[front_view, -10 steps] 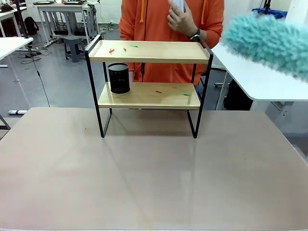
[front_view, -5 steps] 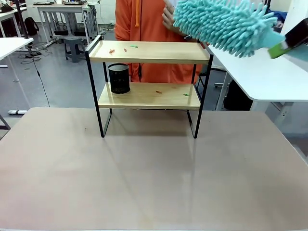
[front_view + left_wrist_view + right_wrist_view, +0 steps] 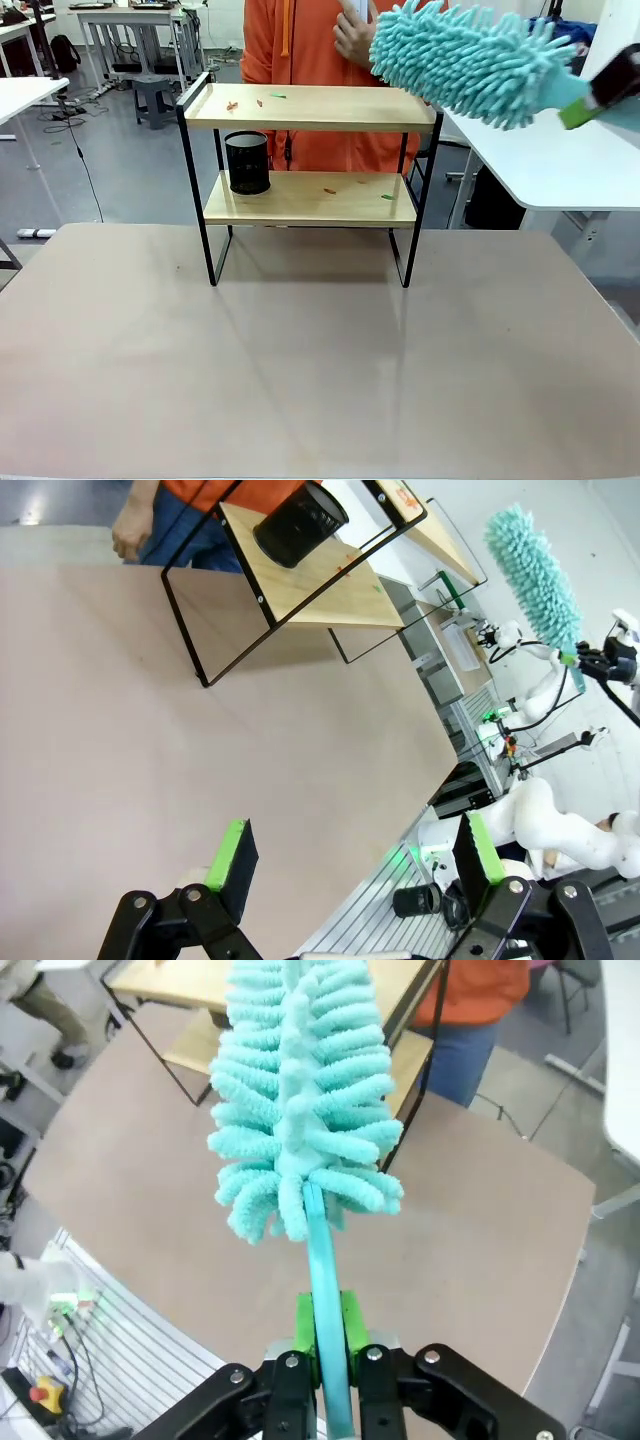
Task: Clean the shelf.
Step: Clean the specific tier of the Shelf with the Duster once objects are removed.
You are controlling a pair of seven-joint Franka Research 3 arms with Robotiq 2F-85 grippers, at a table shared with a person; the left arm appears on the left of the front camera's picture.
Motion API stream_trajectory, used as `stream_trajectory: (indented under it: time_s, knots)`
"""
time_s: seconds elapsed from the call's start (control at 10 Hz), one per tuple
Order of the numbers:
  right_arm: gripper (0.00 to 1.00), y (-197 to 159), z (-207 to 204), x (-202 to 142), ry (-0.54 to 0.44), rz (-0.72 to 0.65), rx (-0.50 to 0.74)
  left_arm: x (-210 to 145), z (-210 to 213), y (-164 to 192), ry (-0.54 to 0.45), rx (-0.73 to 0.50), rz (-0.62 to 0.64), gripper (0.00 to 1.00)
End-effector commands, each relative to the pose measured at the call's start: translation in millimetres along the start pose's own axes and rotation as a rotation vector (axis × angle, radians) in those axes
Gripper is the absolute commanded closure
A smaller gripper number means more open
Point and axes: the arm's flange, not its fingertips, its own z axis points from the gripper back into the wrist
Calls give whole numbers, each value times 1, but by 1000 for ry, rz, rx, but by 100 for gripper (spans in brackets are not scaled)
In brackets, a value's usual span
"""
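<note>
Front view. A small two-tier shelf [image 3: 320, 108], two light wooden boards in a thin black metal frame on four legs, stands upright at the far middle of a beige table [image 3: 320, 380]. A black cylindrical mesh cup [image 3: 247, 162] sits on the left end of the lower board. Small orange and green scraps [image 3: 232, 105] lie on the upper board, and a few more lie on the lower board. A person in an orange hooded top [image 3: 290, 40] stands just behind the shelf, one hand [image 3: 355, 35] raised at chest height.

The right gripper [image 3: 580, 108] enters at the right edge, carrying a fluffy teal microfibre duster [image 3: 470, 60]. The duster's head is tilted in the air above the right end of the upper board.

Right wrist view. The right gripper [image 3: 325, 1345] has its green-padded fingers clamped together on the duster's teal plastic handle. The duster [image 3: 300, 1100] extends away from the wrist toward the shelf [image 3: 190, 980].

Left wrist view. The left gripper [image 3: 355, 845] hangs over the bare table with its fingers wide apart and nothing between them. The shelf [image 3: 320, 590] lies well beyond it. A clear gap separates the duster [image 3: 530, 570] from the shelf's frame.
</note>
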Motion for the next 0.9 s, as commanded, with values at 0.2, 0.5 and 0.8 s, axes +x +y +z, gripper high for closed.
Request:
stream_trajectory:
  time_s: [0.2,0.5,0.8]
  knots:
    - [88,46,-76,101,70,-72,-80,1,-1,-1,-21,-17,-20,0]
    - [88,58,-120,125,59,-75,-90,1,-1,-1,-21,-17,-20,0]
    - [88,56,-135,130,98,-53,-40,1,-1,-1,-21,-17,-20,0]
